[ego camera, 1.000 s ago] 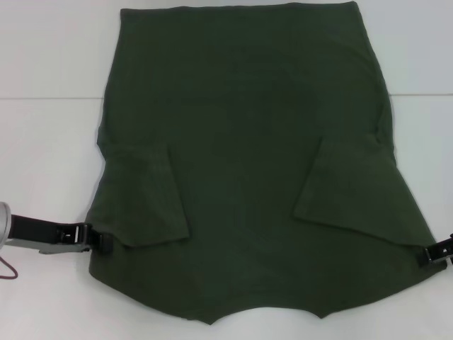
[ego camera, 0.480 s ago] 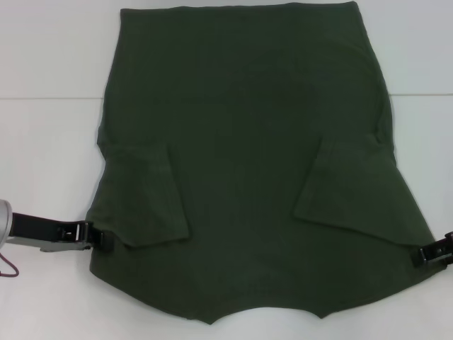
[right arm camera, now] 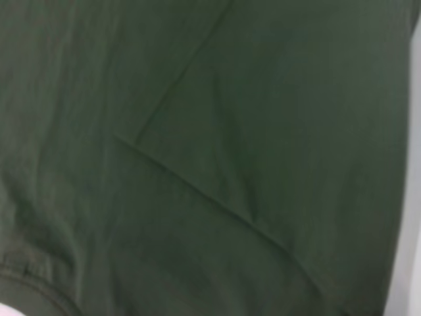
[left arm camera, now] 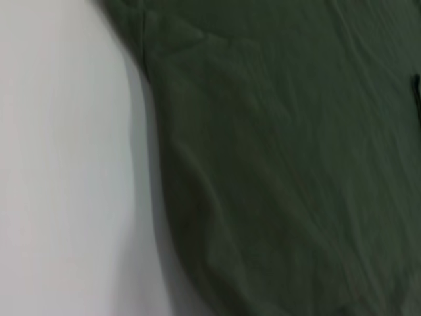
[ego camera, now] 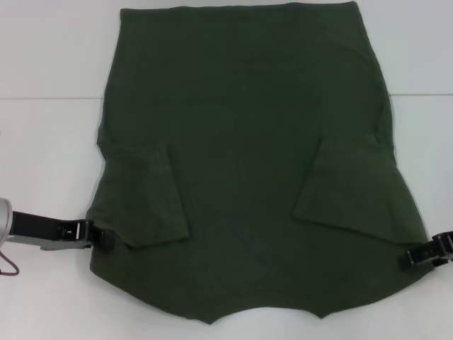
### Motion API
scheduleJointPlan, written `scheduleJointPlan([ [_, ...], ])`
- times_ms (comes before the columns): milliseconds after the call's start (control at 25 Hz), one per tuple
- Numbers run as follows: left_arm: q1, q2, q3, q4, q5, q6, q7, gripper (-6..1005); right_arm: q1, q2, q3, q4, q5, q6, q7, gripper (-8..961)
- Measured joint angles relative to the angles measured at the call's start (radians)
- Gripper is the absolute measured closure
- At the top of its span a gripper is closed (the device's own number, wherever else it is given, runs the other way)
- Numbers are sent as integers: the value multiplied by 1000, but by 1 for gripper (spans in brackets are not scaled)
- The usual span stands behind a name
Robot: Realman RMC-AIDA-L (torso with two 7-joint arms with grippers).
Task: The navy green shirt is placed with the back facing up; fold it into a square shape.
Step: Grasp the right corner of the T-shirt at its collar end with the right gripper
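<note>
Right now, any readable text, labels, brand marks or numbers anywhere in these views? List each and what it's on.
None readable in any view.
The navy green shirt lies plain side up on the white table: no print, no tag or label showing.
Left gripper at the shirt's left edge and right gripper at its right edge: no legible markings on either.
Both wrist views show only plain cloth and bare table.

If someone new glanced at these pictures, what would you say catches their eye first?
The navy green shirt fills the middle of the white table, both sleeves folded inward. The left hand sits at its left edge near the robot, and the right hand at its right edge.
</note>
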Motion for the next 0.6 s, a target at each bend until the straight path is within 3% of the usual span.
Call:
scheduleJointPlan([
  [600, 0, 0, -2, 0, -11, 3, 7, 959, 35, 19, 0, 17, 27, -16, -12, 182],
])
